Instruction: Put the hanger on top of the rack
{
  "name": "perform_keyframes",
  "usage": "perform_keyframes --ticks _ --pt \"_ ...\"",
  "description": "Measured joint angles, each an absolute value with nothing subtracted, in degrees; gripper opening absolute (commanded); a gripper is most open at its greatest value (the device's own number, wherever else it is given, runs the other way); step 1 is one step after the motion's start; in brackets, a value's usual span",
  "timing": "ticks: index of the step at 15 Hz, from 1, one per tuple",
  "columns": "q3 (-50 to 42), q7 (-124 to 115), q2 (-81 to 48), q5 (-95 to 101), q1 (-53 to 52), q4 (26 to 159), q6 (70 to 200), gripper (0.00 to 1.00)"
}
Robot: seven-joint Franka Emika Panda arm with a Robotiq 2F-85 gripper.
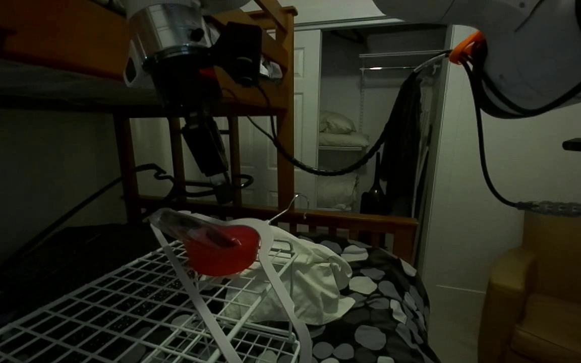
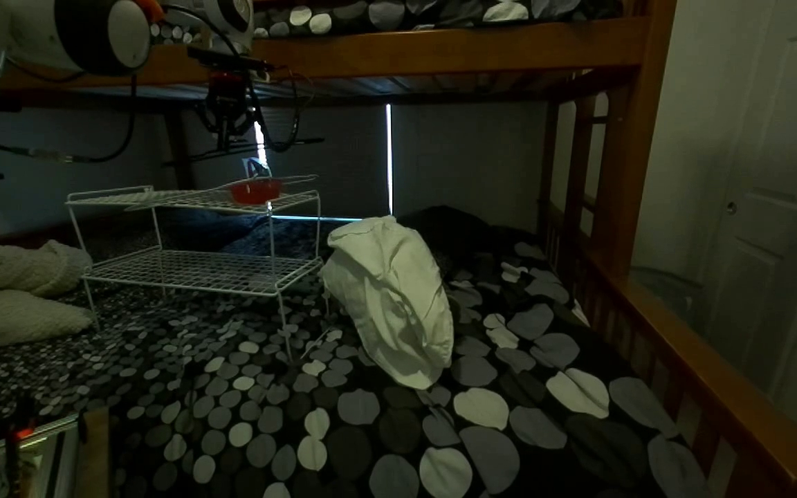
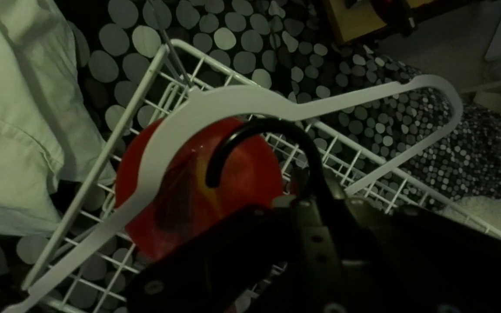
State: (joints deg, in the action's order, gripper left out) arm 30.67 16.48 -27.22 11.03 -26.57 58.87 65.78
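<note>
In the wrist view, the white rack (image 3: 105, 152) is bearing a red disc (image 3: 252, 176); above, the dark hanger (image 3: 272, 125) is hovering; rightward, the gripper (image 3: 326, 204) is pinching its hook, jaws narrow; placing is probably requiring slow, level lowering, clear of the disc.

Black hanger (image 3: 276, 126), white rack (image 2: 191, 270)

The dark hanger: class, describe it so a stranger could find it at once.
Find the white wire rack standing on spotted bedding. Above it, the gripper holds the dark hanger. Its thin, near-black rod sets it apart from the flat white hanger below.
</note>
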Motion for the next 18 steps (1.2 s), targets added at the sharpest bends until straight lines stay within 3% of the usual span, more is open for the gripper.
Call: perform_keyframes --ticks 11,18 --pt "26.56 38.31 -30.49 11.46 -35.24 51.58 55.17 0.02" --pt "23.03 57.20 -32.68 22.38 -41.02 49.41 51.57 0.02"
